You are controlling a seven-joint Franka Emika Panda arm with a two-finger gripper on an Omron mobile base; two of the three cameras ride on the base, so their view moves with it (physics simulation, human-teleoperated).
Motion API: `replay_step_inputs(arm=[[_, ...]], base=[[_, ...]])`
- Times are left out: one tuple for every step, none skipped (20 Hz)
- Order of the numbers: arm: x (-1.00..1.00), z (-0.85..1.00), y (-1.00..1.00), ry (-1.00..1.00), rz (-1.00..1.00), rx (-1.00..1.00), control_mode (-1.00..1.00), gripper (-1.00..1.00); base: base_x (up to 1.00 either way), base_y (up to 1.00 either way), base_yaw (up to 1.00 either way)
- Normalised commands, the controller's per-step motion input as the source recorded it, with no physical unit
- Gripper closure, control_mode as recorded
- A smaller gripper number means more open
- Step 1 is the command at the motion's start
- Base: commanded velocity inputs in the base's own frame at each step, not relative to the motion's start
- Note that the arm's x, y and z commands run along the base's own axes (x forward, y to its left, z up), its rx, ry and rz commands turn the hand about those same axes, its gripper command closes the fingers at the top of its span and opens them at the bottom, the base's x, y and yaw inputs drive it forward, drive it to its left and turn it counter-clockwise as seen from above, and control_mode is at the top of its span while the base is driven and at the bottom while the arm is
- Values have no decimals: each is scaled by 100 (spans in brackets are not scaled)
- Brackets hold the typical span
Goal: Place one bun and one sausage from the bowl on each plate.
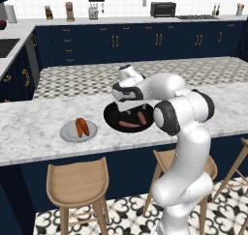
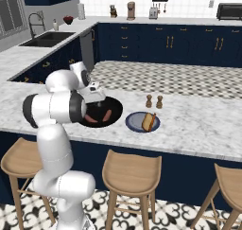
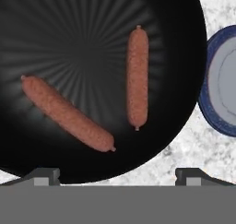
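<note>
With the gripper [image 3: 115,174] spread wide and empty above the bowl [image 3: 92,15], a drop between the sausage at three o'clock [image 3: 138,78] and the sausage at seven [image 3: 67,113] could knock both aside.

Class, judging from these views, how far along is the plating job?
Done: the blue-grey plate carries only a bun; the light grey plate holds two long pieces, kinds unclear. In hand: nothing; the open gripper hangs over two sausages in the bowl. Left: a sausage for the blue-grey plate, and confirming the other plate.

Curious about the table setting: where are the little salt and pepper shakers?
In the right base view the two shakers stand on the marble counter, just behind the blue-grey plate.
</note>
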Motion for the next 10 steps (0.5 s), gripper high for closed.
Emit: replay_step_inputs(arm=[[11,-34,-45,0,0,0,-100,-100],[0,-32,-36,0,0,0,-100,-100],[0,-29,-32,0,0,0,-100,-100],[0,-24,-32,0,0,0,-100,-100],[0,-19,-21,-3,0,0,-100,-100],[11,-16,-7,-6,0,0,-100,-100],[26,-14,0,0,0,-1,-100,-100],[35,-15,0,0,0,-4,-100,-100],[35,-21,0,0,0,-5,-100,-100],[31,-22,-1,0,0,-4,-100,-100]], base=[[0,0,0],[0,0,0],[0,0,0],[0,0,0],[0,0,0],[0,0,0],[0,0,0],[0,0,0],[0,0,0],[0,0,0]])
